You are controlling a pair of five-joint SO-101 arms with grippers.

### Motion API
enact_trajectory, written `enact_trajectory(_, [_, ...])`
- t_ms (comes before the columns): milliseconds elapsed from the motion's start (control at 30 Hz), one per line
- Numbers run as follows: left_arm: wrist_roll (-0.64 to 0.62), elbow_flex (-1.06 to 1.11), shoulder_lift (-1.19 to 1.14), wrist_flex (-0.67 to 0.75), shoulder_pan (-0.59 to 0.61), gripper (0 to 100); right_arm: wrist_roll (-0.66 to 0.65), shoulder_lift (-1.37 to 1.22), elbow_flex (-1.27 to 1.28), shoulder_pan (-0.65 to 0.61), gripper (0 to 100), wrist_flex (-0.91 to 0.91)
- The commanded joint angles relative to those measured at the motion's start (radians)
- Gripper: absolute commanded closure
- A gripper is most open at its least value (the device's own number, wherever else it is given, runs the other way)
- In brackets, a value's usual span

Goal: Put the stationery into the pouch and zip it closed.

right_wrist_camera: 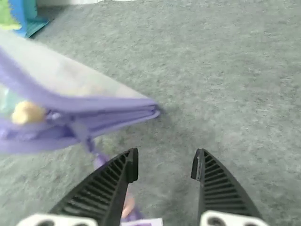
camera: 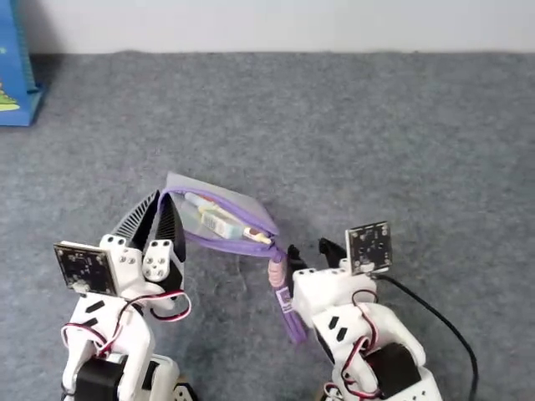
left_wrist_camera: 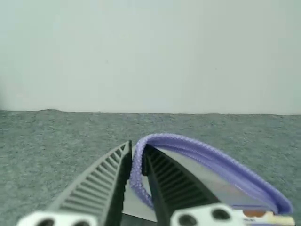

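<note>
The left hand [camera: 159,200] pinches the pouch [camera: 238,203] rim at one end; the pull [camera: 276,272] hangs at the other, just beside the parted right hand [camera: 308,248].

No legible text or numbers

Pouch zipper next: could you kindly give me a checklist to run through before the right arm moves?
1. Left gripper shut on the pouch rim: ok.
2. Stationery inside the pouch: ok.
3. Pouch mouth zipped: not ok, it gapes open.
4. Right gripper open: ok.
5. Zipper pull between the right gripper's fingers: not ok, it hangs beside one of them.
</note>
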State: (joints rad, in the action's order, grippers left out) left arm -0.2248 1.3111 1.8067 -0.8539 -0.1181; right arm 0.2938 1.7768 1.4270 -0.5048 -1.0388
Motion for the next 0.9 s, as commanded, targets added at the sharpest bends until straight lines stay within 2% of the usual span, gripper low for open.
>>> enact_trajectory(0, [-0.008,0.007,0.017,0.061,0.005,99,-0.009,0.005,-0.012,-0.079,80.1,-0.016])
enact_trajectory(133, [-0.008,0.027,0.017,0.094,0.005,99,-0.009,0.005,-0.012,-0.131,80.0,-0.019])
enact_trajectory(300, [-0.006,0.027,0.017,0.094,0.003,99,-0.008,0.005,-0.066,-0.137,80.0,-0.053])
enact_trajectory(667, [-0.006,0.028,0.017,0.094,0.008,99,0.114,0.007,-0.157,-0.142,80.1,-0.127])
enact_trajectory(867, [-0.005,0.028,0.017,0.092,0.008,99,0.114,0.007,-0.192,-0.222,80.1,-0.148])
